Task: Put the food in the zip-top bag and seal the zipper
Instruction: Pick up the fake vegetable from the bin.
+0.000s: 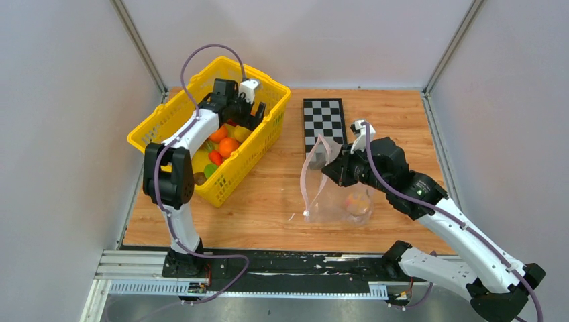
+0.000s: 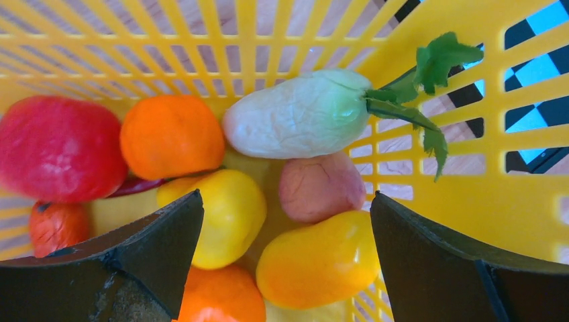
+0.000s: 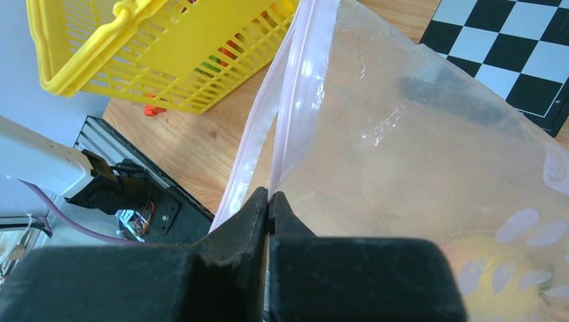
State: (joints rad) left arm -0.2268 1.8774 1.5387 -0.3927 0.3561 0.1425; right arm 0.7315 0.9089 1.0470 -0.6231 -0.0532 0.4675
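My left gripper point(image 1: 245, 111) hangs open inside the yellow basket point(image 1: 161, 121), just above the food. Between its fingers point(image 2: 286, 195) lie a yellow oblong piece point(image 2: 315, 258), a yellow rounded one point(image 2: 225, 215) and a pinkish one point(image 2: 321, 186). A white radish with green leaves point(image 2: 298, 114), an orange point(image 2: 171, 134) and a red piece point(image 2: 57, 147) lie beyond. My right gripper point(image 3: 269, 194) is shut on the zipper point(image 3: 295, 87), holding the mouth of the zip-top bag point(image 1: 335, 194) up and open. One pale food piece point(image 1: 357, 201) sits inside the bag.
A black-and-white checkerboard point(image 1: 324, 121) lies on the wooden table behind the bag. The basket stands at the back left against the side wall. Grey walls close in the table on three sides.
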